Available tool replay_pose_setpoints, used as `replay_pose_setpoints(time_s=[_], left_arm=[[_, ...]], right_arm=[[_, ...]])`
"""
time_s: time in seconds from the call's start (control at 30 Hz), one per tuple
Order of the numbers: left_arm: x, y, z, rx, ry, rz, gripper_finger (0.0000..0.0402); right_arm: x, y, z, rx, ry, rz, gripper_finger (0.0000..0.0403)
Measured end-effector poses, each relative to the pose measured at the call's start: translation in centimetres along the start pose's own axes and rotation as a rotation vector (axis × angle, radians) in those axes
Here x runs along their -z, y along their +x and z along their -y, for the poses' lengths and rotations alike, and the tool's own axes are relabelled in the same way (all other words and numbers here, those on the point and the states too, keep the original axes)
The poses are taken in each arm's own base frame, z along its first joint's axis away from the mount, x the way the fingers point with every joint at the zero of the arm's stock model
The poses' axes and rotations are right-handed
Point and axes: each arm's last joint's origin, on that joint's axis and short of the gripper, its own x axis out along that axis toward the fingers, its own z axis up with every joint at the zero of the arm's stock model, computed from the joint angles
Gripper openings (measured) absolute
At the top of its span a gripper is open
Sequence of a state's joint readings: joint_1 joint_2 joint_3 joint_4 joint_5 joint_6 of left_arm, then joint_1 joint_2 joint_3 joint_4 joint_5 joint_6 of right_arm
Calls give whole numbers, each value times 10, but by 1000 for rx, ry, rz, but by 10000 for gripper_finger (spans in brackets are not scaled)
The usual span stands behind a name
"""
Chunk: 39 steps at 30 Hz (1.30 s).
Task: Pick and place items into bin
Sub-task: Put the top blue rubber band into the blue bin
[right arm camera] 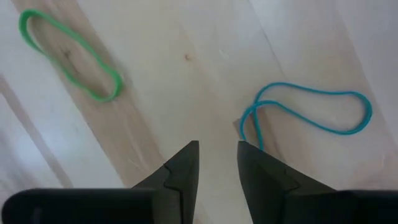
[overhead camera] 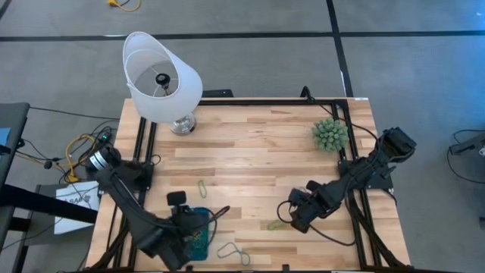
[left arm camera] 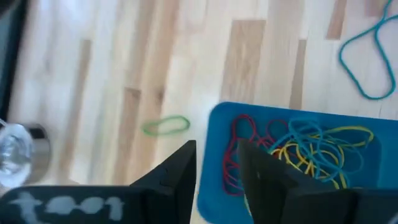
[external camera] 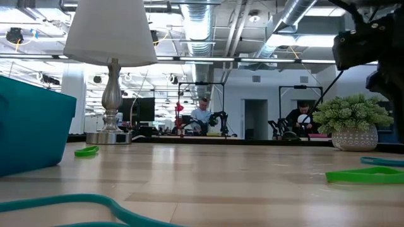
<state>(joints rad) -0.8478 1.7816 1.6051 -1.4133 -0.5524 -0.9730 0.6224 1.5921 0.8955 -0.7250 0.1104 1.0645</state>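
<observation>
The teal-blue bin (overhead camera: 201, 244) sits near the table's near edge and holds several red, yellow and blue rubber bands (left arm camera: 298, 149). My left gripper (left arm camera: 217, 158) hovers open over the bin's edge (overhead camera: 184, 214). My right gripper (right arm camera: 217, 149) is open above the table near the right side (overhead camera: 295, 210). The kinked end of a blue band (right arm camera: 305, 112) lies just beside one of its fingertips. A green band (right arm camera: 68, 56) lies off to the side (overhead camera: 274, 224). Another green band (overhead camera: 203, 184) and a blue band (overhead camera: 233, 252) lie flat near the bin.
A white lamp (overhead camera: 161, 80) stands at the far left of the table. A spiky green plant ball (overhead camera: 330, 134) sits at the far right. Bare wood lies between the two arms. Cables run along the table's edges. In the low view, people show far back in the room.
</observation>
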Motion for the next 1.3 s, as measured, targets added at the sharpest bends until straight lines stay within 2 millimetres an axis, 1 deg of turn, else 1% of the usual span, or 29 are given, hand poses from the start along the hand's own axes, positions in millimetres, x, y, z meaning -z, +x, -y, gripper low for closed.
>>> replay_pose_setpoints(time_s=[0.1,0.27,0.37,0.57,0.7,0.8,0.87,0.97,1.03,1.07,1.17,1.3], left_arm=[[1,-14,-10,4,-16,63,107],[6,-36,-25,35,-34,158,107],[9,-50,-36,58,-46,215,107],[15,-76,-62,83,-57,347,107],[20,-90,-79,101,-66,408,107],[21,-96,-90,91,-61,451,107],[21,-98,-95,84,-50,467,107],[22,-102,-103,64,-36,504,107],[22,-102,-105,47,-24,519,107],[21,-102,-105,42,-18,522,107],[21,-102,-105,37,-13,525,107],[21,-102,-105,38,-13,524,107]], right_arm=[[2,2,1,6,-6,0,103],[9,15,16,79,20,-7,103],[9,20,23,100,40,-8,103],[7,26,25,74,-19,27,103],[7,27,25,72,-30,43,103],[6,27,25,78,-62,60,99],[6,27,25,77,-80,63,88],[5,27,24,74,-79,74,51],[4,27,23,70,-77,90,18],[3,27,23,65,-79,103,10],[-1,27,17,14,-101,154,8],[-11,23,0,-141,-190,276,3]])
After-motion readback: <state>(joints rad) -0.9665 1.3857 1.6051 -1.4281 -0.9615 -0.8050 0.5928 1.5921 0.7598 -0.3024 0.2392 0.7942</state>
